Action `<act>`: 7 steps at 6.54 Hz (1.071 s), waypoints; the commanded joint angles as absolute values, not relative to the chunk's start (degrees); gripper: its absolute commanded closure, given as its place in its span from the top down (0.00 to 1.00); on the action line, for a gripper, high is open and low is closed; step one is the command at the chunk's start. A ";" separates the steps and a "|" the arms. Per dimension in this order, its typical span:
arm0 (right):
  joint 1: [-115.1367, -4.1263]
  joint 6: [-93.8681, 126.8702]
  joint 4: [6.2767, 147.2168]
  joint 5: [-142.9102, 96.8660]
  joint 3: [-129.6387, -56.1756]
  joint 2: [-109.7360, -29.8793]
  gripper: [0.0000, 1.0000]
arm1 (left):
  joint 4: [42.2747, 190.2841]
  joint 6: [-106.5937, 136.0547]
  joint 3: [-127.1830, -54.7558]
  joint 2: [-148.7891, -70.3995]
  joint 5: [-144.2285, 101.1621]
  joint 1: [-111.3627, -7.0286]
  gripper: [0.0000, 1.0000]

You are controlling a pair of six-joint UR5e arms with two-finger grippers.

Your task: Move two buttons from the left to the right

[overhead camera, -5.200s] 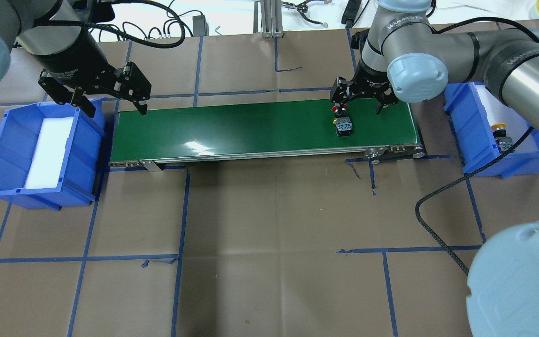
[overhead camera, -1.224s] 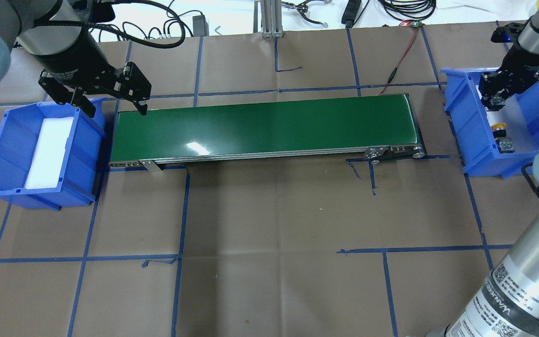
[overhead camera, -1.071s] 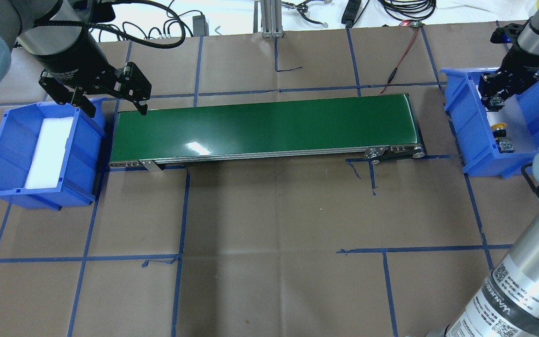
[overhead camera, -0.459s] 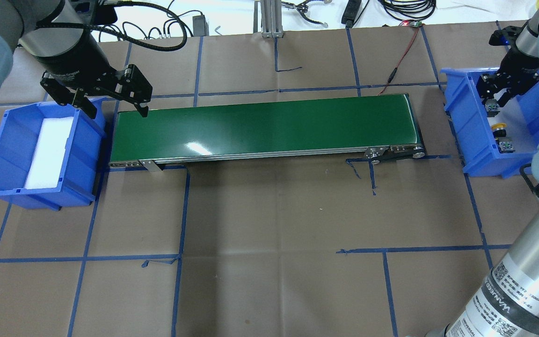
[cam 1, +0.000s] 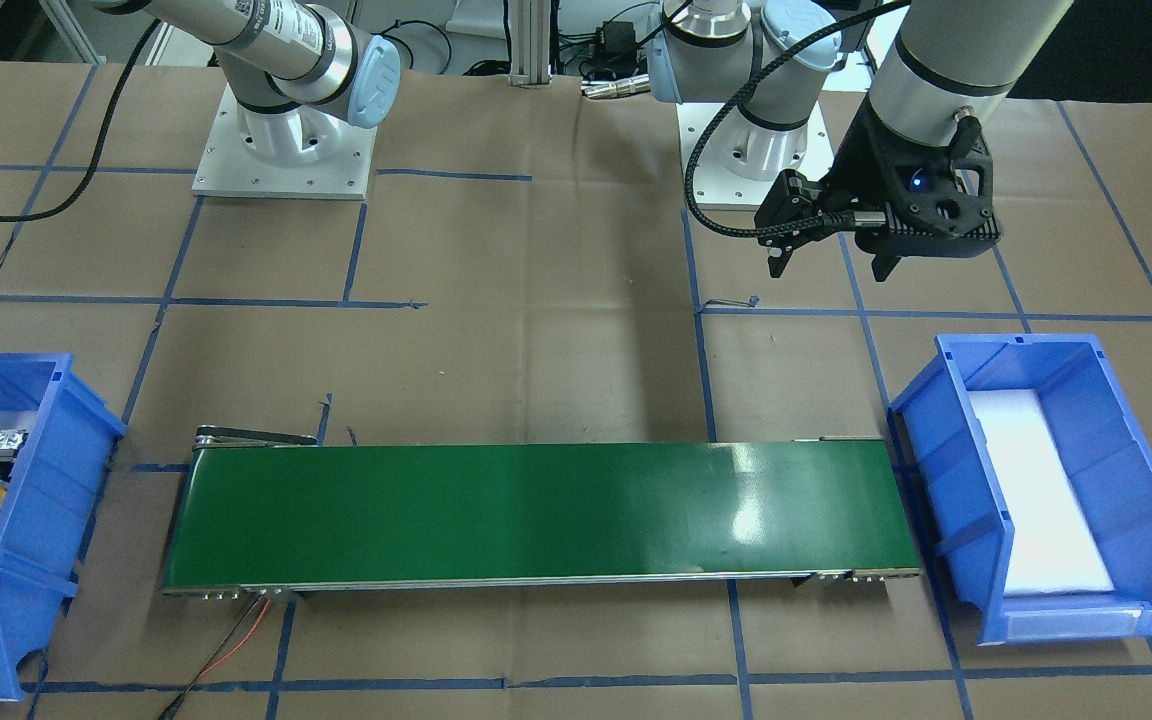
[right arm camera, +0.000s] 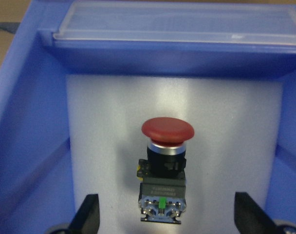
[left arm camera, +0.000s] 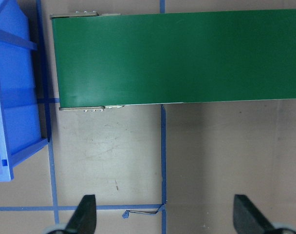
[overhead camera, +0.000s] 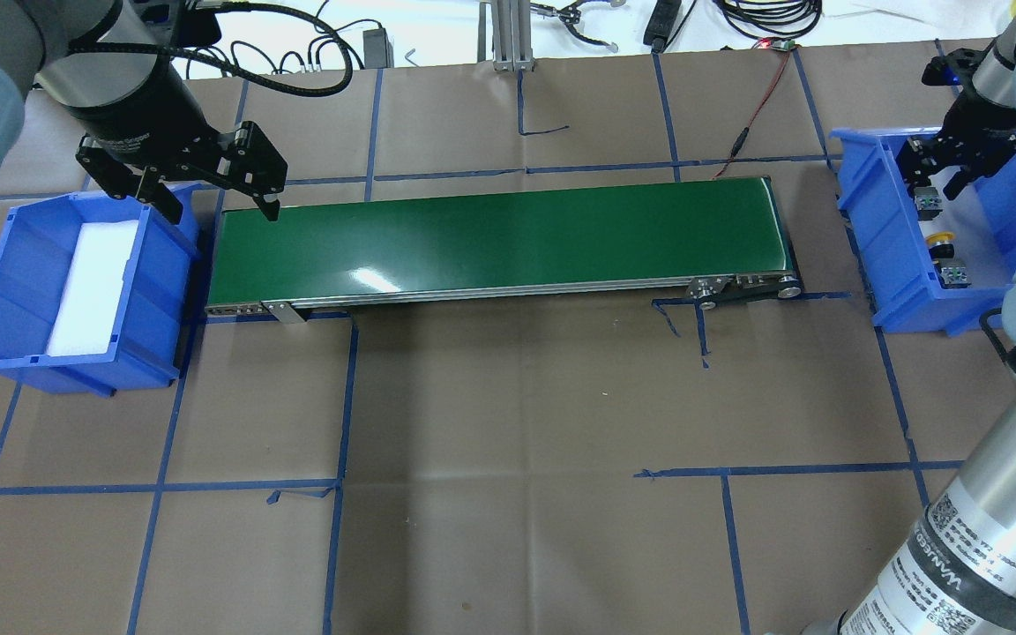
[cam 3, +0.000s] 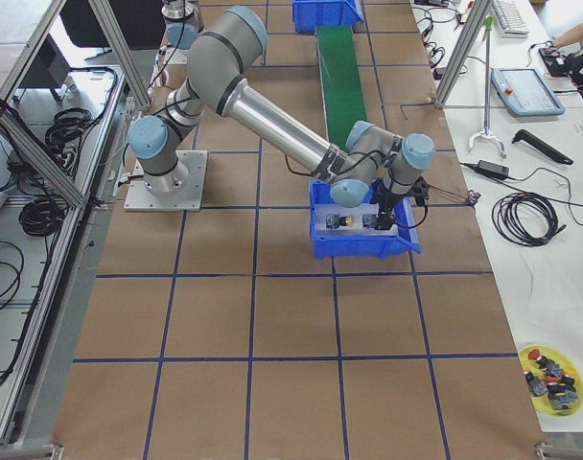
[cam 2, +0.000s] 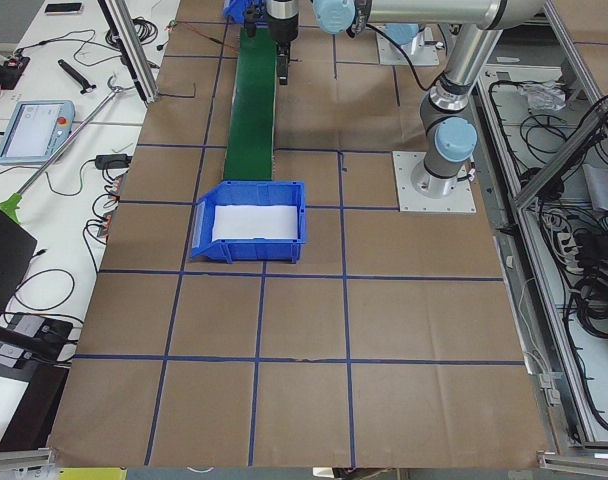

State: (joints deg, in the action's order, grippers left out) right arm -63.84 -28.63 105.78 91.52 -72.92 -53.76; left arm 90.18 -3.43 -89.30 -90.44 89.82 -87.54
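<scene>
My right pincer (overhead camera: 936,187) had just let go and hung spread above the red button (right arm camera: 166,156), which now lay inside the blue bin (overhead camera: 874,229) at the overhead view's right edge, near the yellow button (overhead camera: 944,240), so I judged both delivered.

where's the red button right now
The red button lies on the white foam in the right-hand blue bin, under the open right gripper, just beyond the yellow button in the overhead view.
</scene>
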 commanded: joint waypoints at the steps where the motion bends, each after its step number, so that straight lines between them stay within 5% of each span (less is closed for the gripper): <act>1: -63.90 -28.31 104.86 91.67 -70.85 -58.60 0.99 | 90.18 -3.43 -89.30 -90.44 89.82 -87.54 1.00; 4: -66.42 -27.43 102.31 92.36 -69.07 -68.00 1.00 | 90.18 -3.43 -89.21 -90.44 89.82 -87.54 1.00; 7: -81.68 -10.03 98.28 91.67 -83.80 -83.88 1.00 | 90.18 -3.43 -89.21 -90.44 89.82 -87.54 1.00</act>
State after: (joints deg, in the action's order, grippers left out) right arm -75.63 -19.20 100.21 92.06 -78.25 -77.36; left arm 90.18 -3.43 -89.21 -90.44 89.83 -87.54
